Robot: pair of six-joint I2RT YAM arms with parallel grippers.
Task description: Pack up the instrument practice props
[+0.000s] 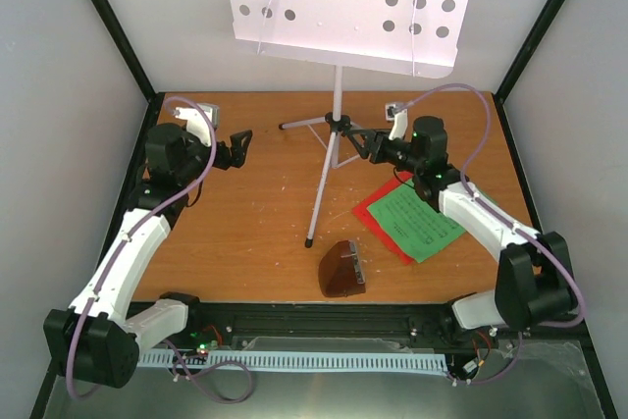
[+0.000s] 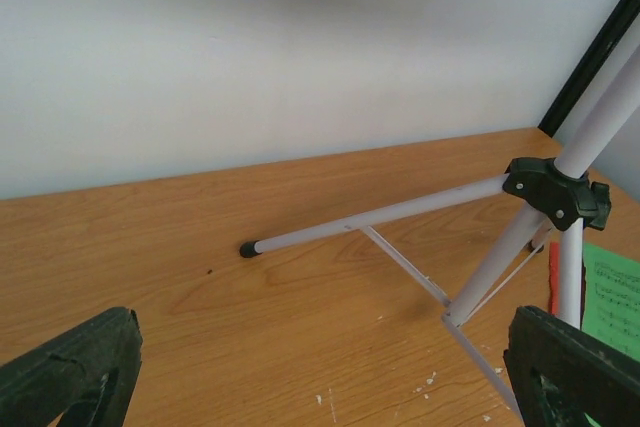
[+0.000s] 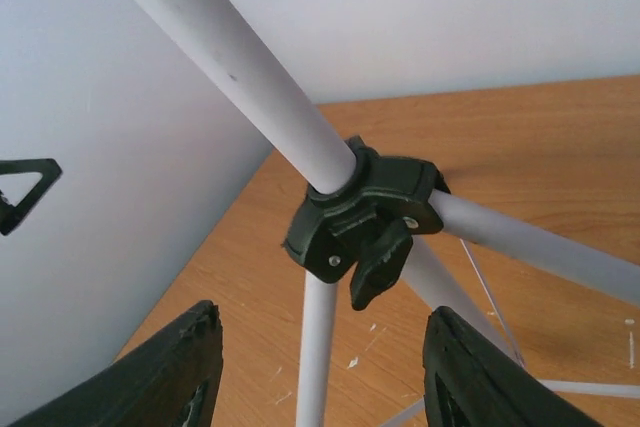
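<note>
Table [image 1: 245, 233], one stand [image 1: 339, 95], one metronome [image 1: 342, 270], two sheets [image 1: 417, 223]

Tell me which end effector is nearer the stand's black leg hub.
Right. The right end effector is just off the hub, jaws apart and pointed at it; the left end effector hangs open well to the hub's left.

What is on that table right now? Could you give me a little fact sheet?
stand: upright, toward the back of the table
metronome: near the front edge
sheets: green on red, flat, right of stand
left claw: open, empty, left of stand
right claw: open, close to the stand's leg joint
</note>
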